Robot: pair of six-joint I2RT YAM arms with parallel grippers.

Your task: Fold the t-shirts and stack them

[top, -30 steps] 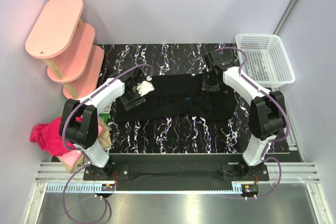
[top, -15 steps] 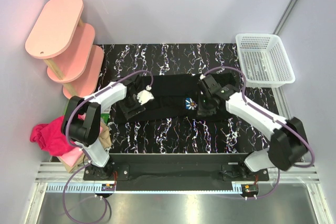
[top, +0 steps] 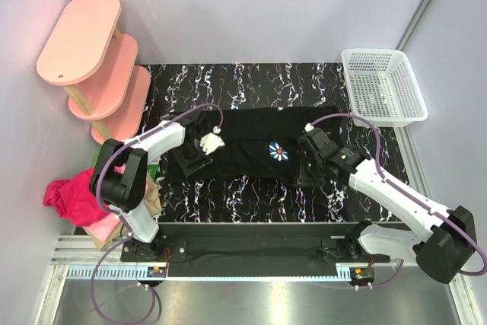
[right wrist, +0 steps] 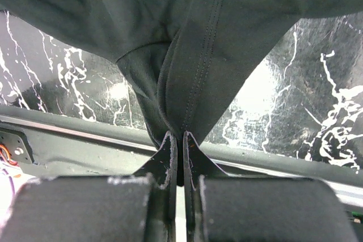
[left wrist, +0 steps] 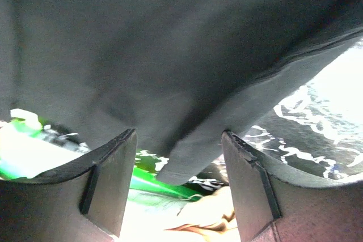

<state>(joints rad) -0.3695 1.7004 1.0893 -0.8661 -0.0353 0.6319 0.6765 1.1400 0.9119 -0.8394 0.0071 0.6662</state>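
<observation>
The black t-shirt (top: 251, 146) lies spread across the marbled table with its white daisy print (top: 278, 151) facing up. My right gripper (top: 308, 170) is at the shirt's near right edge. In the right wrist view it (right wrist: 176, 136) is shut on a bunched fold of the black cloth (right wrist: 215, 38). My left gripper (top: 190, 159) is at the shirt's left end. In the left wrist view it (left wrist: 178, 140) is open, and a corner of the black shirt (left wrist: 170, 55) hangs between the spread fingers without being pinched. A magenta tee (top: 65, 194) and a tan tee (top: 152, 197) lie off the table's left edge.
A white mesh basket (top: 382, 85) stands at the back right. A pink tiered shelf (top: 91, 58) stands at the back left. A green packet (left wrist: 153, 184) lies under the left gripper by the table's left edge. A black rail (right wrist: 272, 160) runs along the table's near edge.
My right gripper has pulled the shirt's cloth from the far side toward the near edge, uncovering the daisy print. My left gripper has shifted slightly nearer at the left end.
</observation>
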